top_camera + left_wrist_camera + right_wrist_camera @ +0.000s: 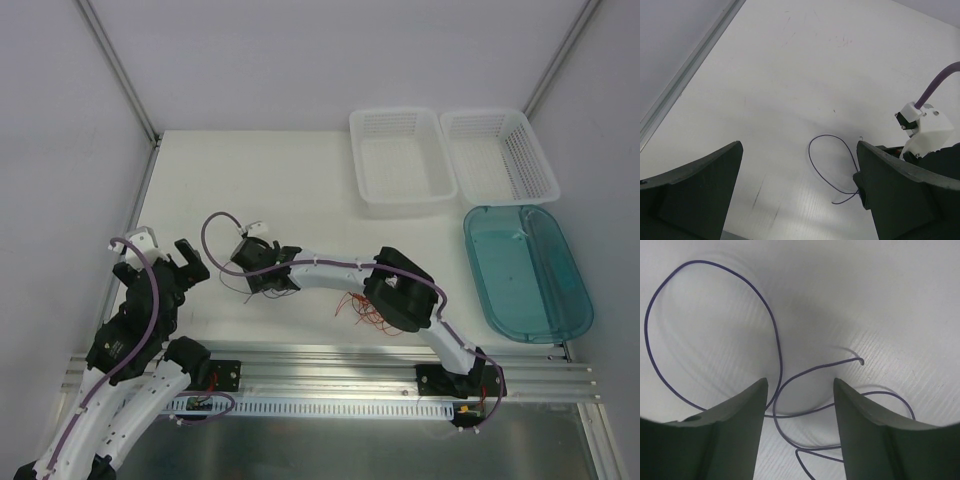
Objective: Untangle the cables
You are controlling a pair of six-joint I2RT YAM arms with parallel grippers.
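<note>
As one cable (700,261) loops, two baskets (402,165) (500,160) stand.

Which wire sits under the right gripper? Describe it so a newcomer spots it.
On the white table, left of centre, the right gripper points down. Beneath it lies a thin dark purple wire curled in open loops. Unlike the red wires bunched under that arm's elbow, it lies alone.

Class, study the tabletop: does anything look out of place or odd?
Yes. A bunch of red wires lies tangled partly beneath the right arm, while one dark wire loops separately under the open right end effector.
</note>
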